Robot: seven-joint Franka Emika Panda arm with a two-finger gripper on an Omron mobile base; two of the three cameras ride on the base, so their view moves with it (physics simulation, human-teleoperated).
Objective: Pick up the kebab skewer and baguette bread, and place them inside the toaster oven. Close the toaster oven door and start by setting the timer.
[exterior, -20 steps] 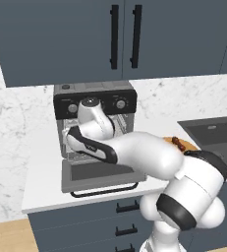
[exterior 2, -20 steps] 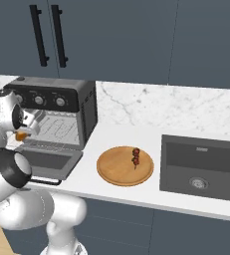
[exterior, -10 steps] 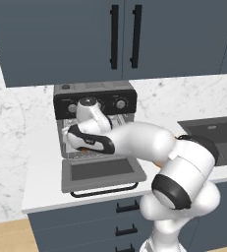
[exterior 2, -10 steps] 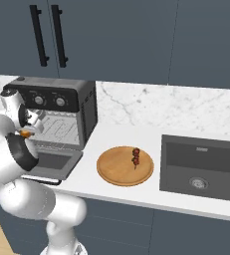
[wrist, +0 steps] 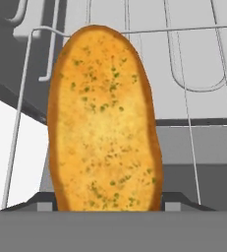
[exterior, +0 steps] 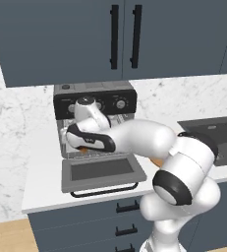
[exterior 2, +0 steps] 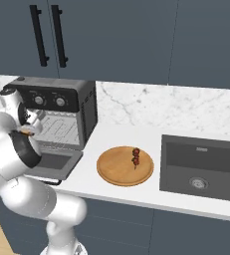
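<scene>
White arm [exterior: 149, 140] reaching into the toaster oven [exterior: 95, 120] (door [exterior: 102, 172] dropped open).

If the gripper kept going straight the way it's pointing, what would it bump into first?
Probably the wire rack inside the toaster oven. The gripper holds the baguette bread and points into the open cavity, so the bread's far end would likely meet the rack first, though depth is hard to judge.

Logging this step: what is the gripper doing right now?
Gripper: shut on the baguette bread, held at the toaster oven opening over the wire rack.
</scene>
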